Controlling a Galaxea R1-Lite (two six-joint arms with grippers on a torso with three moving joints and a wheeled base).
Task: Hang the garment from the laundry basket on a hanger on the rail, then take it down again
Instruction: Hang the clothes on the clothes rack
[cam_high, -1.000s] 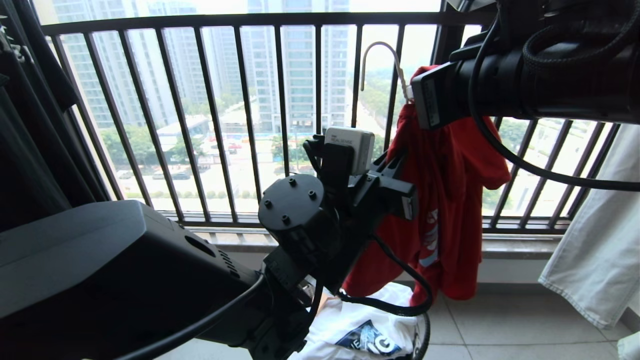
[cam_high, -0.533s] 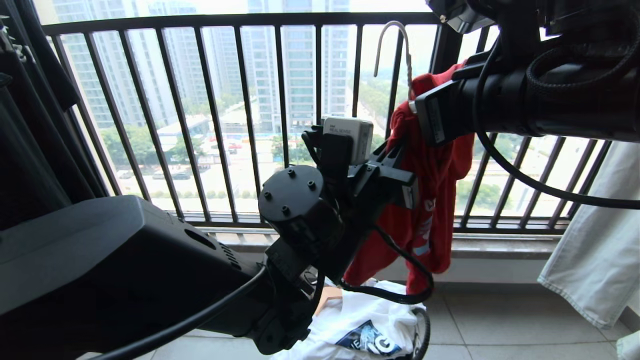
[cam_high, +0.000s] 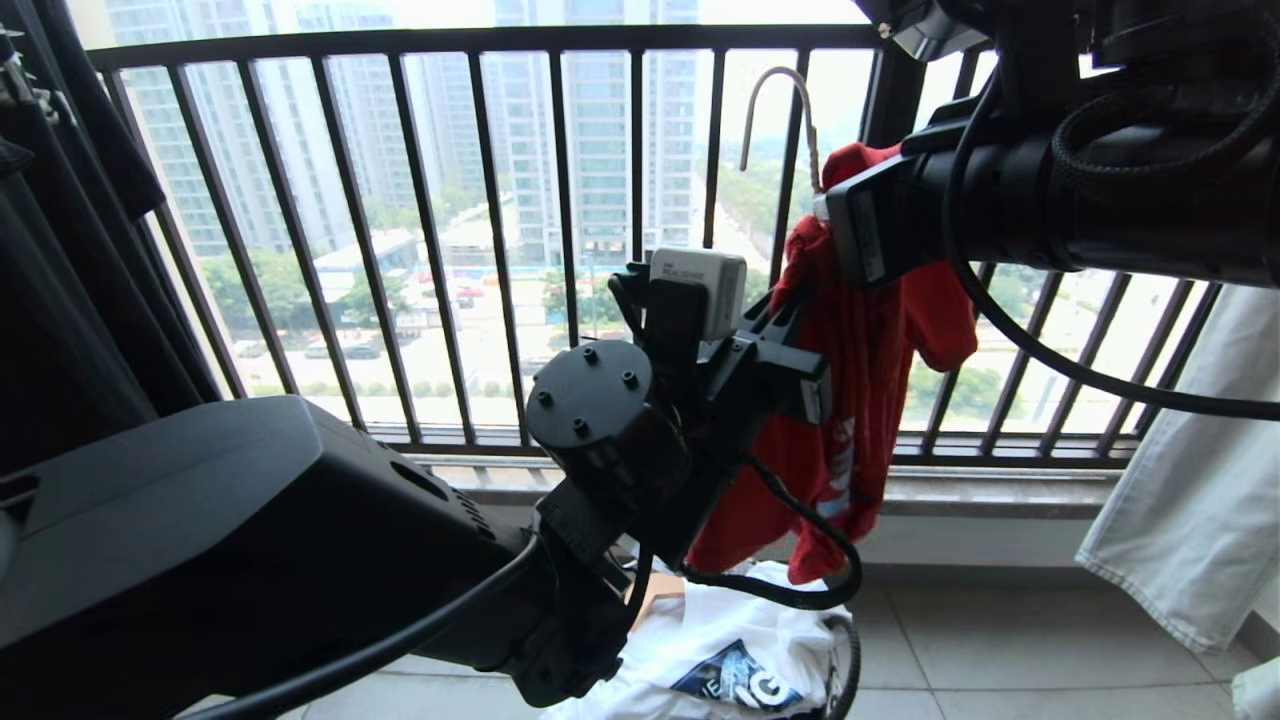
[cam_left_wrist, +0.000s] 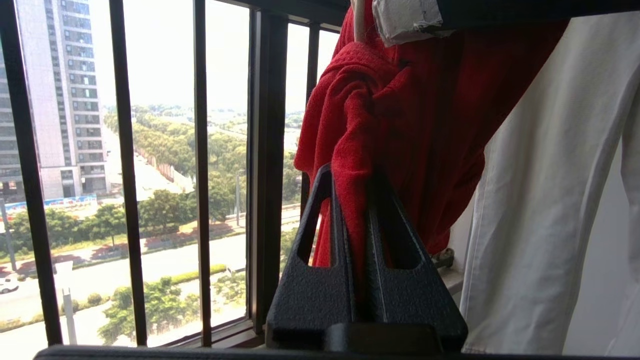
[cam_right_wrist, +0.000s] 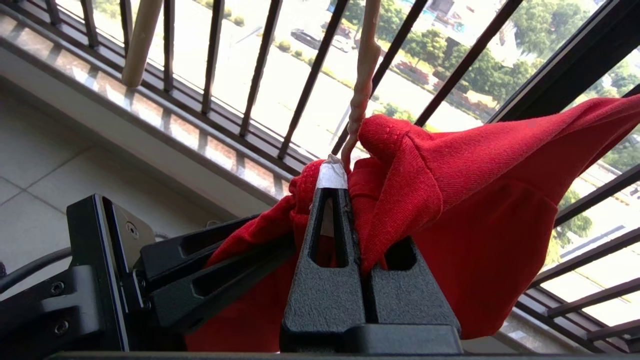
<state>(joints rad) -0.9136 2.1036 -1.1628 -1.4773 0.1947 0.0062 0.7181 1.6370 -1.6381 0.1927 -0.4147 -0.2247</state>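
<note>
Left gripper (cam_left_wrist: 356, 220) jaws clamped on shirt (cam_high: 860, 370) fold. Right gripper (cam_right_wrist: 350, 210) jaws clenched at hanger (cam_high: 790, 110) neck, shirt bunched around them, hook above jaws, free in air. Rail unseen; hanging not done. Basket (cam_high: 845, 660) below jaws on tiled floor; window railing (cam_high: 480, 40) beyond.

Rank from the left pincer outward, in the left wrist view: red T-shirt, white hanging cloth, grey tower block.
1. Red T-shirt: clamped in the left pincer.
2. White hanging cloth: just behind the shirt.
3. Grey tower block: far outside the railing.
</note>
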